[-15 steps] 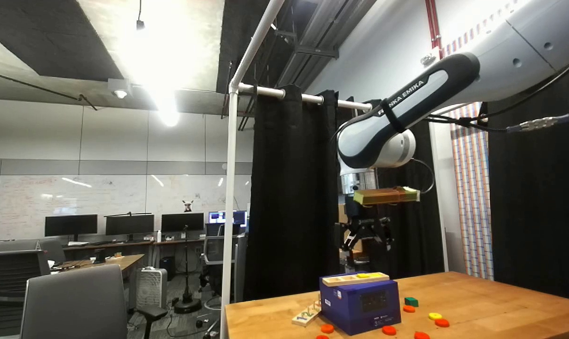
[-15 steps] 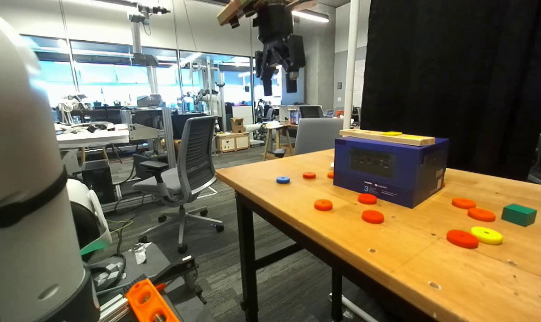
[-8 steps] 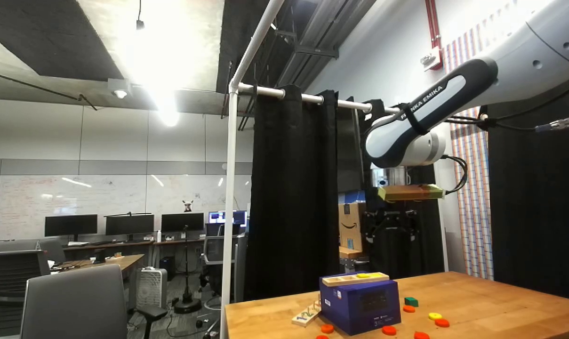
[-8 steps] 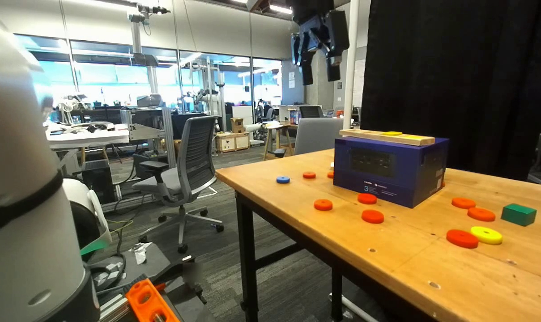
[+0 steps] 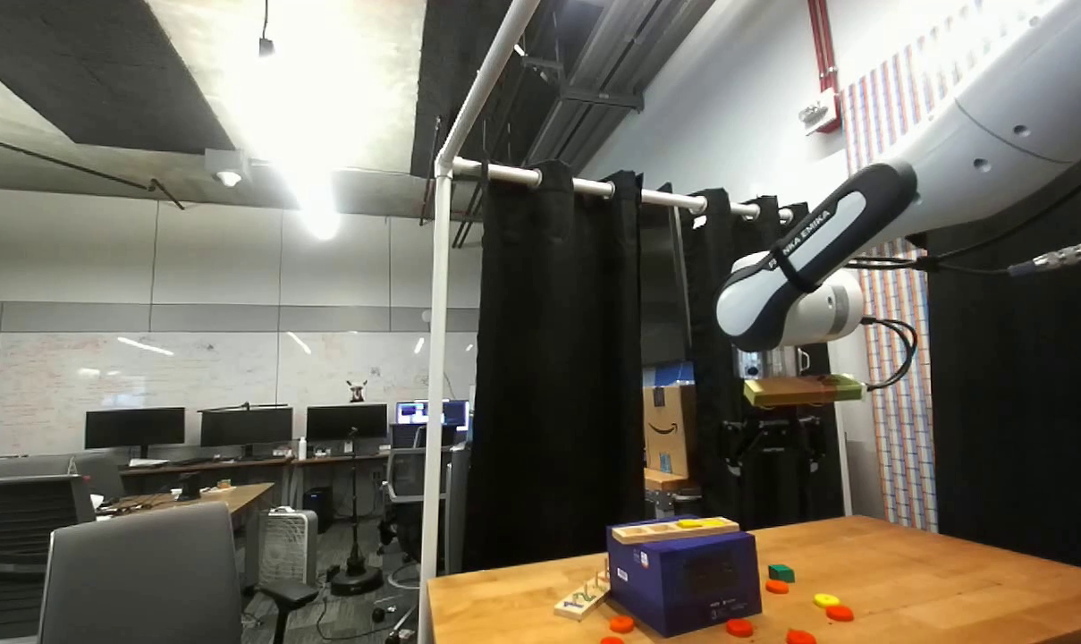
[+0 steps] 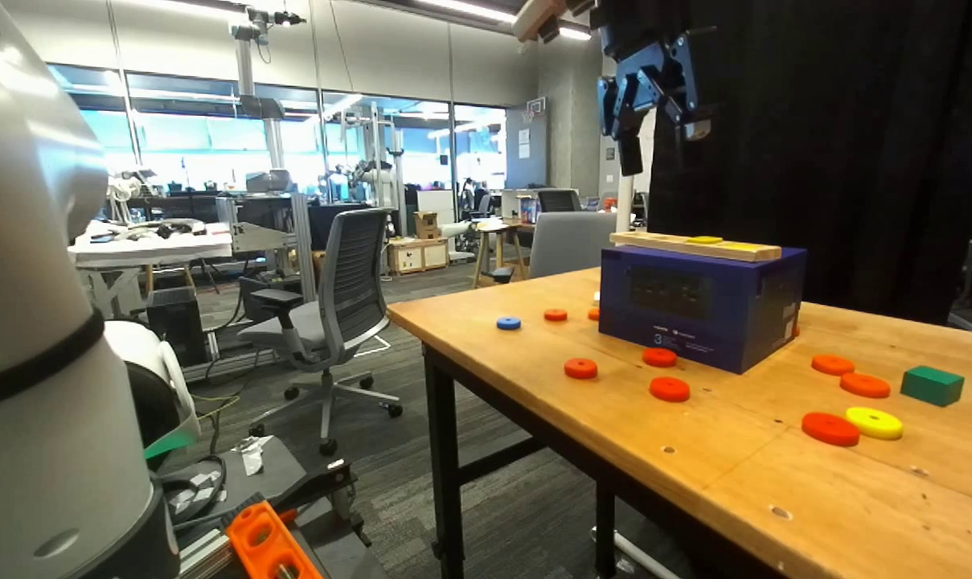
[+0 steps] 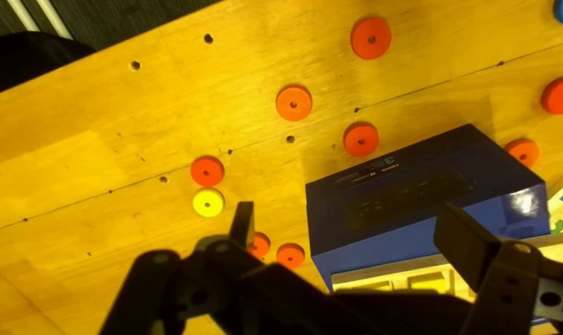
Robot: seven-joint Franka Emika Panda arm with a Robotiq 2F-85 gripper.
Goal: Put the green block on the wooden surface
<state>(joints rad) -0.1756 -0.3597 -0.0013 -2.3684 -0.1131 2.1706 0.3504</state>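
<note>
wrist view: gripper (image 7: 349, 223) spread apart, nothing held — in both exterior views it has shifted sideways at about the same height, block (image 6: 933, 386) unmoved. block already rests on the table (image 6: 735, 430) — task looks met, unless a pick-up is meant. orange disc (image 6: 865, 386) just beside it, box (image 6: 670, 297) beyond; the other side looks roomier, table's near edge well apart.

emika on arm (image 5: 828, 243), 3 on box (image 6: 699, 310)
</note>
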